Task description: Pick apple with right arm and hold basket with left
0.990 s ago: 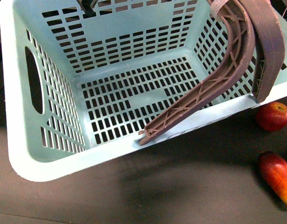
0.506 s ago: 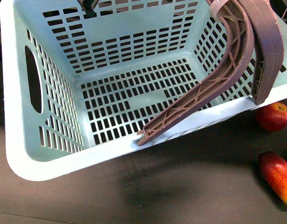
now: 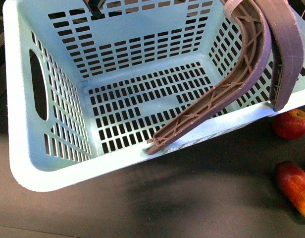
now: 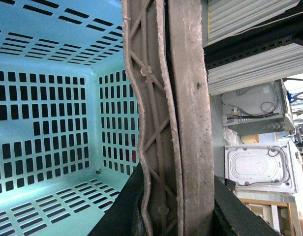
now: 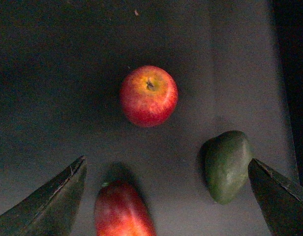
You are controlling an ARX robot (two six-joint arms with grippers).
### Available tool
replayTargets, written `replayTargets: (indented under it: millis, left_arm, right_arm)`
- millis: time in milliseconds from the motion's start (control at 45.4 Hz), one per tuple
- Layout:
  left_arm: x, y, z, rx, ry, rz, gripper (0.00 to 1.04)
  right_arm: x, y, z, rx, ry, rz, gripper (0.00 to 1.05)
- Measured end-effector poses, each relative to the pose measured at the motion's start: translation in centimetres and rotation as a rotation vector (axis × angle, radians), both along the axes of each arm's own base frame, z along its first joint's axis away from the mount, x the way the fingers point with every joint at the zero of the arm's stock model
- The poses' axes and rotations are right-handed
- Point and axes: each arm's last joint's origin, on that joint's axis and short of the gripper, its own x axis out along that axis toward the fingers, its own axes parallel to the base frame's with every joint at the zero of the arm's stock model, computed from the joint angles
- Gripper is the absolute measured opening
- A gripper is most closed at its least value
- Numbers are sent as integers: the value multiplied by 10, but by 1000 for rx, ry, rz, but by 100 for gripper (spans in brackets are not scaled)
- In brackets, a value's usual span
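- Nearest me: the bare dark table, carrying nothing of the task.
- Right foreground: a long oval fruit, red and yellow (not my target). The right wrist view shows a green fruit lying near it.
- Just beyond: the apple, resting on the table outside the basket, just beside its near right corner and not gripped.
- Right gripper: hovers over the apple with its fingers spread wide and empty. The apple lies clear of both tips, not between them.
- Middle ground: the basket, turquoise and slotted, sits askew to my camera. Its interior is empty.
- Further back, right: the two handles rise together. In the left wrist view the left gripper has a dark finger on each side of the pair, tight against them, which I read as a closed hold.
- Farthest: shelving and white housings behind the basket.
- Progress, as I judge it: the holding half is in place, but the picking half has not begun. I have yet to centre over the apple, descend, close and lift.
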Motion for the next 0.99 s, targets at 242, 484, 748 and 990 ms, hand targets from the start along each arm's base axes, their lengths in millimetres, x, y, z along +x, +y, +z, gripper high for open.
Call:
replayTargets:
  millis: [242,484,748,990]
  left_arm:
    - [0,0,0,0,0,0,19]
    - [0,0,0,0,0,0,19]
    - [0,0,0,0,0,0,19]
    - [0,0,0,0,0,0,19]
  right_arm:
    - [68,-19,-46,-28,135,7,96]
    - [113,-15,-76,-7,183,53,96]
    - [137,-10,-98,4,216,71,96]
    - [146,-7,-122,10,260,57,96]
